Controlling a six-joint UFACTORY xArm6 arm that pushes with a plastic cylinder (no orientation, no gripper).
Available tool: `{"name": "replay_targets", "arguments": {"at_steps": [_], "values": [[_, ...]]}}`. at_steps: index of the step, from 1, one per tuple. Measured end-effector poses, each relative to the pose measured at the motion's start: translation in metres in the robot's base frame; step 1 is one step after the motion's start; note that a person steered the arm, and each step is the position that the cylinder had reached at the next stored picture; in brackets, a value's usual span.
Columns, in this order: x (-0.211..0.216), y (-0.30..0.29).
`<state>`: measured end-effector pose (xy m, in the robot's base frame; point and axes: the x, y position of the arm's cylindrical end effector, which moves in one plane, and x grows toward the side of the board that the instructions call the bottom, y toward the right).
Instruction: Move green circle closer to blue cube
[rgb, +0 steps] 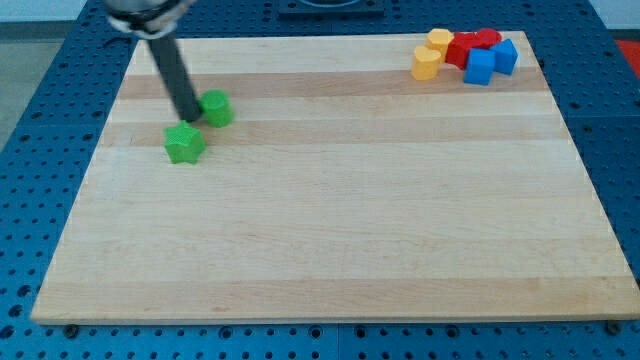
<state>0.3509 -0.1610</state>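
Observation:
The green circle (217, 108) sits on the wooden board (330, 200) at the view's upper left. My tip (189, 117) is right at its left side, touching or nearly so. A green star block (184, 144) lies just below my tip. The blue cube (480, 67) is far off at the view's upper right, with a second blue block (505, 56) next to it.
Around the blue blocks at the upper right are two red blocks (470, 47) and two yellow blocks (430, 55), packed close together near the board's top edge. A blue pegboard (40, 120) surrounds the board.

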Motion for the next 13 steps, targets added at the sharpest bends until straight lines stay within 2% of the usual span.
{"name": "replay_targets", "arguments": {"at_steps": [2,4,5,6,8,10,12,13], "values": [[0.000,0.109],[-0.007,0.046],[-0.036,0.045],[-0.040,0.091],[-0.011,0.212],[-0.012,0.228],[-0.016,0.322],[-0.037,0.354]]}}
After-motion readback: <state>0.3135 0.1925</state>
